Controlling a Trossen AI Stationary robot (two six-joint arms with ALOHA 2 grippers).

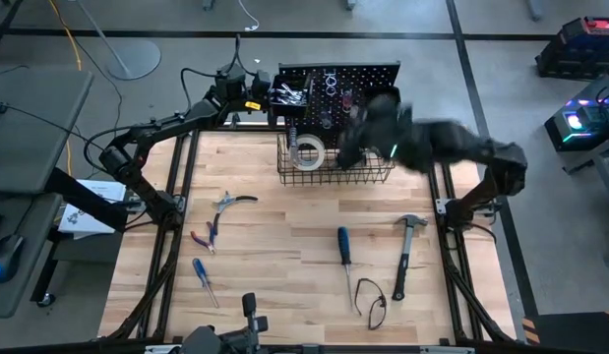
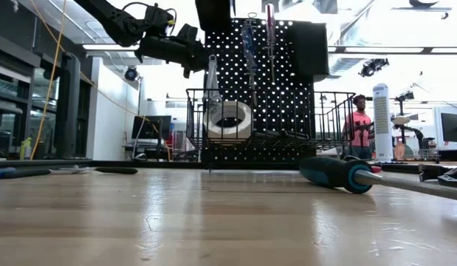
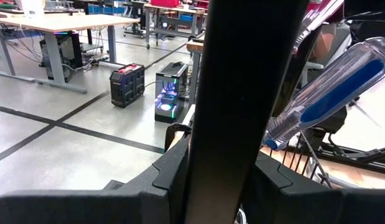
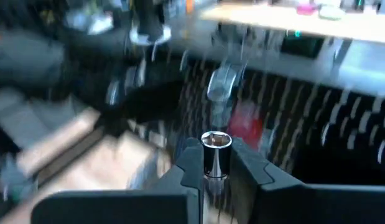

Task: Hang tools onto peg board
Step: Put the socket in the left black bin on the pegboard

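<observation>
Peg board stands upright at the far edge of the table, so tools can hang on its face or drop into the wire basket at its foot, where the tape roll already lies. Still on the wood, so apparently not yet hung, are the hammer, a blue screwdriver, red pliers and a second screwdriver. Right gripper reaches across over the basket towards the board, its fingers pinching a small shiny metal socket, likely bound for a bin or peg. Left gripper sits high beside the board's left end, holding a black bin of small shiny metal pieces; a clear blue-cored screwdriver handle hangs close by it.
</observation>
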